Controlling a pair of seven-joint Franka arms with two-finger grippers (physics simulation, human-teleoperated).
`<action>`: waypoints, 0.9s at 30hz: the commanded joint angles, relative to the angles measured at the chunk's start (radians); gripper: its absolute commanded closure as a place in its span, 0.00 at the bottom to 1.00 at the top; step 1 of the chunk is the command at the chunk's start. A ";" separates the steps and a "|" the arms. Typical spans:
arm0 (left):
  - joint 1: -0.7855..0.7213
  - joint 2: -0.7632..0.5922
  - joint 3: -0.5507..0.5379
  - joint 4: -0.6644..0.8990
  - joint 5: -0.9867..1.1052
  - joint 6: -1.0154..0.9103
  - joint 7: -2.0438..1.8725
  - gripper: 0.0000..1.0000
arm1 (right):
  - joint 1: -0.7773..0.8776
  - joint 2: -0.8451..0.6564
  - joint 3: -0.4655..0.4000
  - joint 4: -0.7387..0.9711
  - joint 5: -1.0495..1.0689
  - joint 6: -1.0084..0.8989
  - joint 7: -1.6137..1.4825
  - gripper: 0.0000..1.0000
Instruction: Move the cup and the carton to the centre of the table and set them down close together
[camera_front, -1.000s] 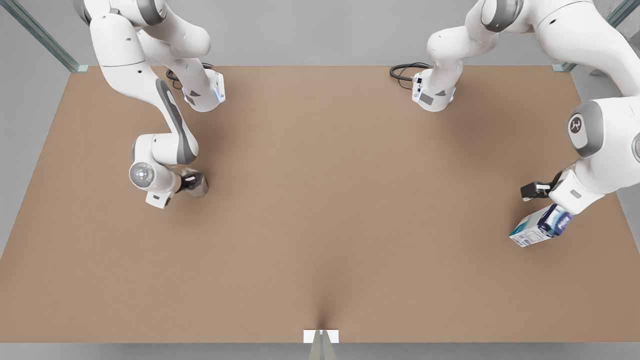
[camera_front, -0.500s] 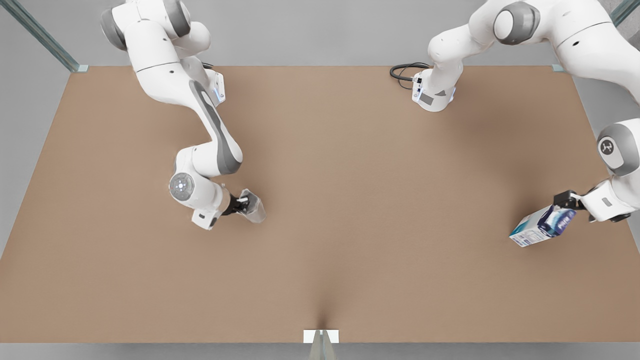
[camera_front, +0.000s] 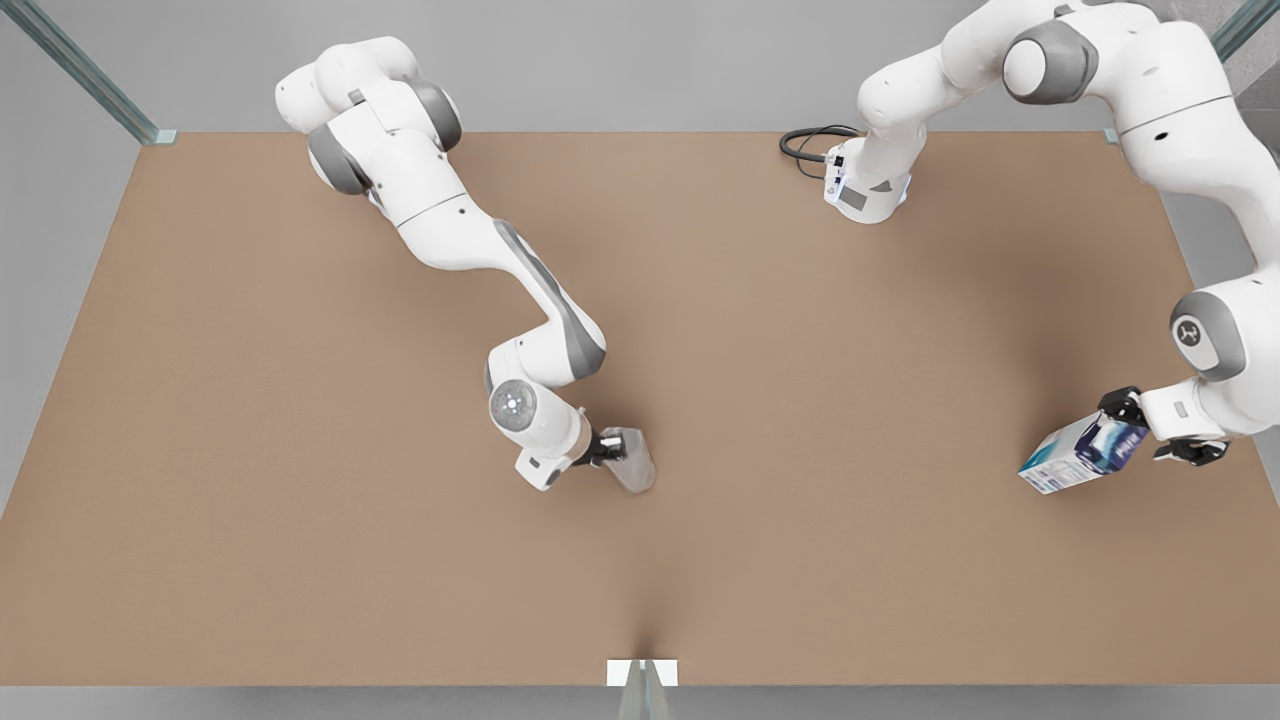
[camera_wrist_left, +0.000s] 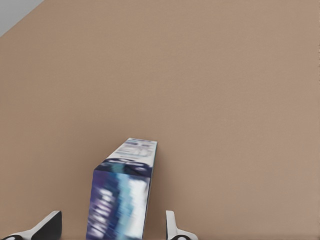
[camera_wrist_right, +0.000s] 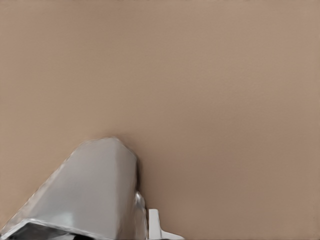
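Observation:
The silvery faceted cup (camera_front: 632, 462) is near the middle of the table (camera_front: 300, 420), a little toward its front edge. My right gripper (camera_front: 608, 447) is shut on it. In the right wrist view the cup (camera_wrist_right: 90, 195) is close up, with one finger (camera_wrist_right: 154, 226) against its side. I cannot tell whether it touches the tabletop. The white, blue and teal carton (camera_front: 1082, 452) rests by the table's edge at the front view's right. My left gripper (camera_front: 1152, 430) is open and straddles its end. In the left wrist view the carton (camera_wrist_left: 122, 200) stands between the fingers with a gap on each side.
Both arm bases stand along the table's far edge, with a black cable (camera_front: 808, 145) coiled beside the one (camera_front: 868, 190) at the front view's right. A small white marker (camera_front: 641, 672) sits at the middle of the front edge.
My right arm has carried the cup from the front view's left side toward the table's middle. My left gripper swung around to straddle the carton's end. The carton has stayed put.

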 joint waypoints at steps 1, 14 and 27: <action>0.000 0.002 0.000 0.000 0.000 0.002 0.000 0.00 | 0.001 -0.001 0.001 0.001 0.080 0.007 -0.045 0.00; 0.029 0.098 0.009 0.003 0.001 0.020 0.000 0.00 | 0.001 -0.012 0.015 0.002 0.081 0.007 -0.023 0.00; 0.025 0.119 0.018 0.003 0.012 0.014 -0.006 0.41 | -0.255 -0.412 0.019 -0.243 -0.114 -0.249 -0.198 0.00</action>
